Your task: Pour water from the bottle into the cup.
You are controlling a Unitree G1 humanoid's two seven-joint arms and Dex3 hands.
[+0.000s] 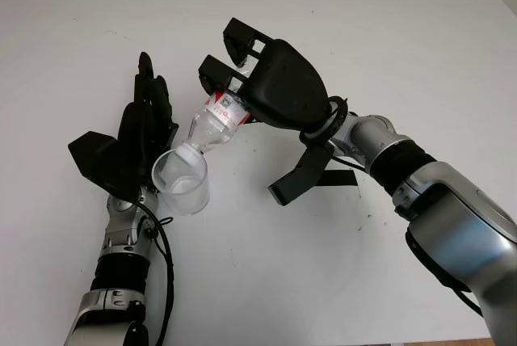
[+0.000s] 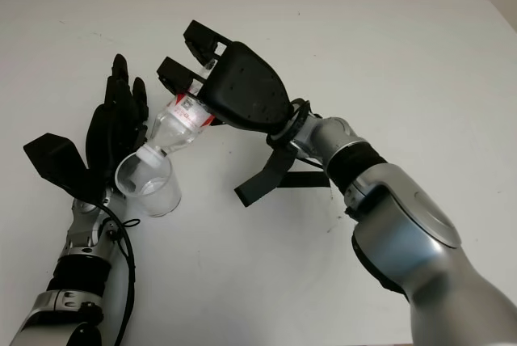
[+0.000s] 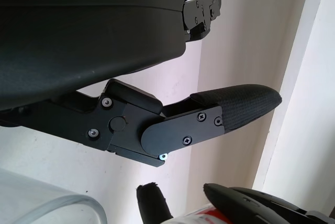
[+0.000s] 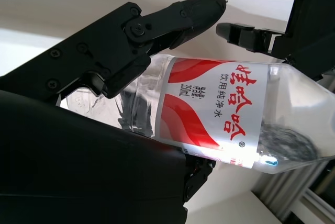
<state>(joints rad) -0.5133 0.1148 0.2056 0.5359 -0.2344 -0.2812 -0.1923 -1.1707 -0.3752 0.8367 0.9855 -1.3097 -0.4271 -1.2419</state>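
My right hand [image 1: 271,87] grips the bottle [image 1: 216,122], tipped mouth-down over the cup [image 1: 182,181] on the bench [image 1: 388,39]. My left hand [image 1: 137,140] is open behind the cup. I'd tilt slowly, keeping the mouth inside the rim.

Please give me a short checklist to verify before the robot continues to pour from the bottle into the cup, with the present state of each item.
1. Right robot hand grips the bottle: ok.
2. Bottle tilted with its neck down toward the cup: ok.
3. Bottle mouth at the cup's rim: ok.
4. Cup upright on the table: ok.
5. Left robot hand beside the cup; whether it actually grips it: no, it is open.
6. Water flowing, and water level in the cup: cannot tell.
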